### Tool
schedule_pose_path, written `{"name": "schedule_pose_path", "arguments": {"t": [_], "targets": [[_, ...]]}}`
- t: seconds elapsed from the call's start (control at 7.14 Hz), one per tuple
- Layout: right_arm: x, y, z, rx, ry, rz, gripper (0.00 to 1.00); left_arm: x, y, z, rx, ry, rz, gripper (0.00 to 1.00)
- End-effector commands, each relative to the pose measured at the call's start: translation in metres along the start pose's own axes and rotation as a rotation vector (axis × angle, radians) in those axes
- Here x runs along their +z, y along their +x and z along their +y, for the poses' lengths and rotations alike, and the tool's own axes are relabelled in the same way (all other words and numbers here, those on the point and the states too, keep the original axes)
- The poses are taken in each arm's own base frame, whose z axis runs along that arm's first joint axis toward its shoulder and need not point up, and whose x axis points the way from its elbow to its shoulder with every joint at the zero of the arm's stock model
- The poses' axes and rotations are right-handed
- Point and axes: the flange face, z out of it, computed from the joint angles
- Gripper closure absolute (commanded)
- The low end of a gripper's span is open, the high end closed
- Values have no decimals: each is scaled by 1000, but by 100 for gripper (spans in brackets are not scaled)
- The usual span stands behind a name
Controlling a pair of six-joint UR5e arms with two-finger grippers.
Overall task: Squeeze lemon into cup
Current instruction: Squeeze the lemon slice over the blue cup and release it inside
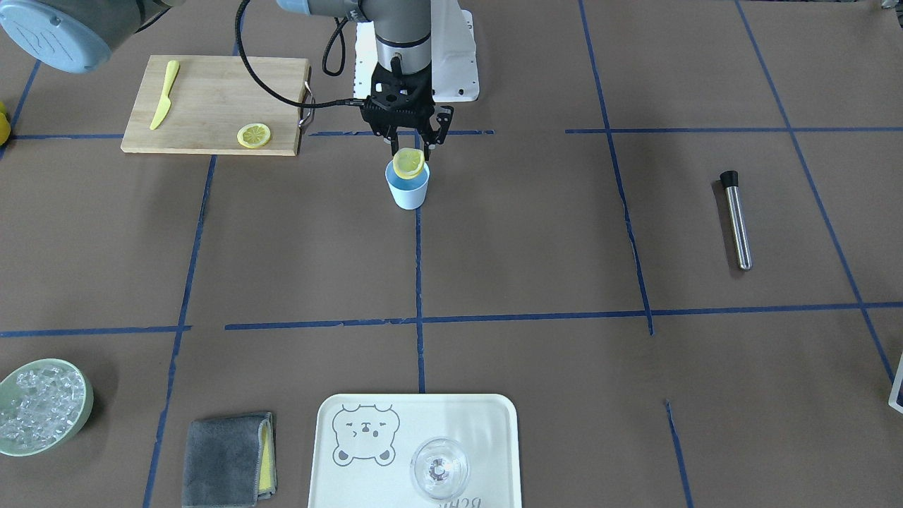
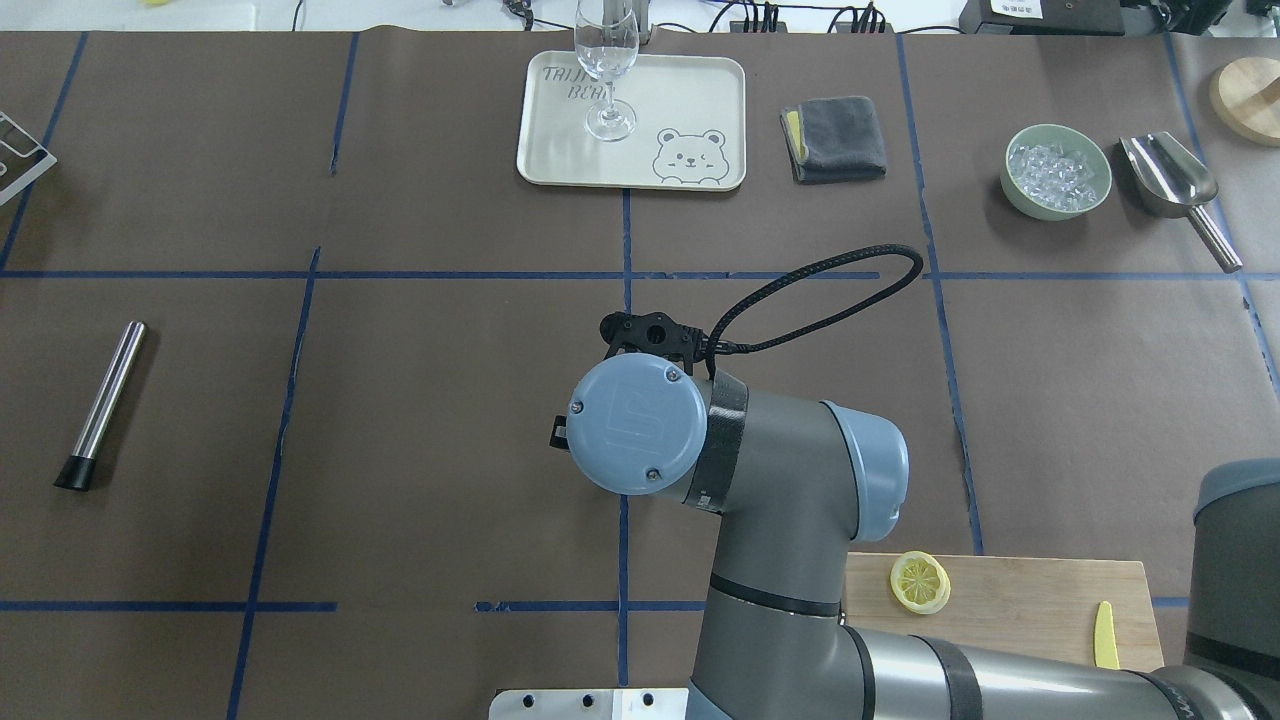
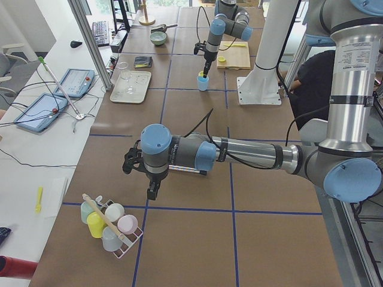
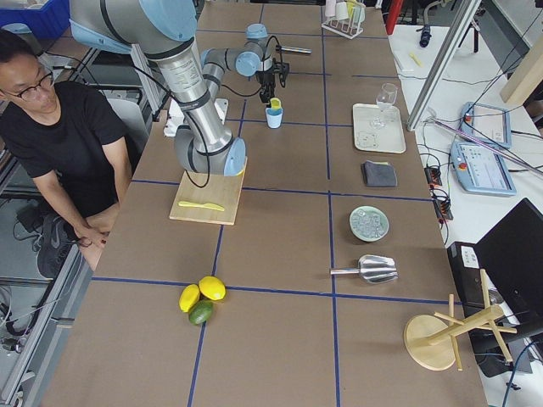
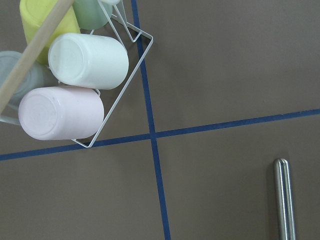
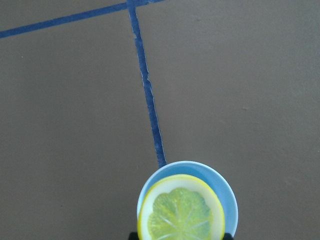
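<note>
the right gripper (image 1: 411, 149) is closed on the lemon (image 1: 408, 163) and holds the slice just above the mouth of the cup (image 1: 408, 192). so the picking and carrying look done. i judge the squeeze itself is the step in hand, and only the release is left after it. a second slice (image 1: 254, 135) lies on the cutting board (image 1: 211, 99), well apart from the cup. the left gripper (image 3: 152, 192) hangs far from the cup, and i cannot tell how open it is. the table (image 1: 536, 233) around the cup is brown paper with blue tape lines. a person (image 4: 59, 127) in black is at its edge, far from the cup.
</note>
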Motion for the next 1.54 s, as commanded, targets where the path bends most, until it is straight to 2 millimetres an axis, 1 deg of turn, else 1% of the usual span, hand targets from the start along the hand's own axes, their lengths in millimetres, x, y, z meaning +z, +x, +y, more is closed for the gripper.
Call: {"name": "schedule_pose_path", "arguments": {"t": [0.0,0.28,0.42,0.56,0.7,0.84,0.98,1.12,1.26,1.4], "targets": [[4,-2,0,-2,1,-7,41,1,-1,0,1,1,0,0],[8,3,0,-3,0,4,39,1,-1,-1,1,1,0,0],[9,3,0,-2,0,5,27,1,-1,-1,1,1,0,0],[10,4,-1,0,1,7,5,1,-1,-1,1,1,0,0],[8,4,-2,-1,2,2,0,2,-2,-1,-2,-2,0,0],[2,5,-7,3,-1,-6,0,3,-1,-2,1,-1,1,0],[-9,14,-22,18,2,-10,0,-3,8,-16,-13,15,-1,0],[-25,48,-44,6,-13,25,0,-1,28,-30,-21,16,-2,0],[-47,84,-63,-64,-10,47,0,17,49,-37,21,-15,-25,0],[-58,107,-94,-90,5,52,0,23,68,-40,60,-27,-70,0]]}}
